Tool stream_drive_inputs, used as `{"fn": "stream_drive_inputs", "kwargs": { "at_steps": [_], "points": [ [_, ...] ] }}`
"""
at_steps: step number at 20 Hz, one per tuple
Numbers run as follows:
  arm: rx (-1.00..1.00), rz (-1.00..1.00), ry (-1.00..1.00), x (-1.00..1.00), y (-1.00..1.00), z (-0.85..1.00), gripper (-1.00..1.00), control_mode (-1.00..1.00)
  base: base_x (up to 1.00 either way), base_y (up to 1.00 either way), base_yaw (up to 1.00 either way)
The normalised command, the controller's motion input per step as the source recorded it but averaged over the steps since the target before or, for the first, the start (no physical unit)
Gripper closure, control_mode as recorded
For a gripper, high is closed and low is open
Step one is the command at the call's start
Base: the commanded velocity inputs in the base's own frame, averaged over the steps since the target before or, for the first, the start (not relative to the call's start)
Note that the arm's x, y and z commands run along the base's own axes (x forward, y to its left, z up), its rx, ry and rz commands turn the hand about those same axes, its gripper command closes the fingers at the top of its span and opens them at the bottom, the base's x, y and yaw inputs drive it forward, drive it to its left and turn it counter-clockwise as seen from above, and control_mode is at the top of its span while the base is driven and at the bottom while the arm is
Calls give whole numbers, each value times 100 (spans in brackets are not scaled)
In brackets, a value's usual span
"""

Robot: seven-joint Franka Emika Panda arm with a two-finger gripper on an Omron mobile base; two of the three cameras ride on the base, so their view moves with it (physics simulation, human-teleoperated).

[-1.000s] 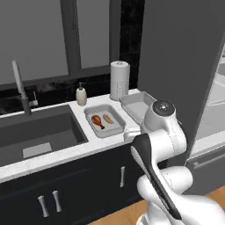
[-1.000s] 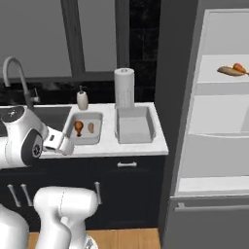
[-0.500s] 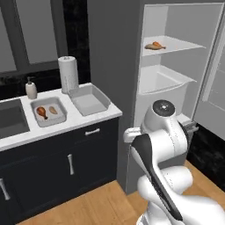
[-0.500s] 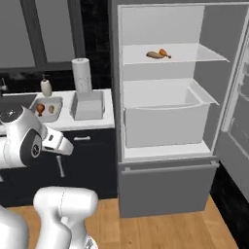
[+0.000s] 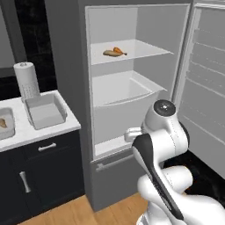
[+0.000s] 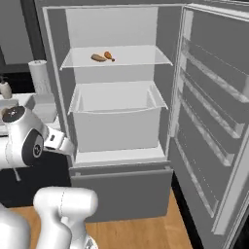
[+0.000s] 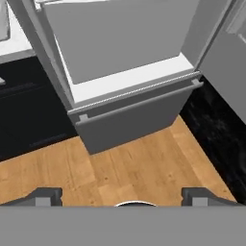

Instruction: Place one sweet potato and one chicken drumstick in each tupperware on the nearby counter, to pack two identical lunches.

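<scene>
Gripper [image 7: 120, 196] is being held wide open, empty — sweet potato [image 5: 111, 53] and drumstick [image 5: 119, 50] are sitting on fridge shelf [image 5: 145, 47]; two tupperwares are resting on counter [image 5: 44, 132].

Sweet potato [image 5: 110, 52] beside drumstick [image 5: 118, 51], fridge shelf [image 5: 145, 49]

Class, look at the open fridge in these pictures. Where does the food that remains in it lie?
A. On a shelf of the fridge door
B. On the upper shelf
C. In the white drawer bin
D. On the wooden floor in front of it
B: the sweet potato and chicken drumstick lie together on the upper shelf, above the white drawer bin.
</scene>
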Motion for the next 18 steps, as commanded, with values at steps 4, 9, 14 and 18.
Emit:
{"fn": "stream_drive_inputs", "kwargs": {
  "at_steps": [4,9,14,18],
  "points": [
    [0,0,0,0,0,0,-100,100,86,-73,19],
    [0,0,0,0,0,0,-100,100,99,-7,31],
    [0,0,0,0,0,0,-100,100,77,0,42],
    [1,3,-3,7,-8,0,-100,-100,39,-10,27]
  ]
}}
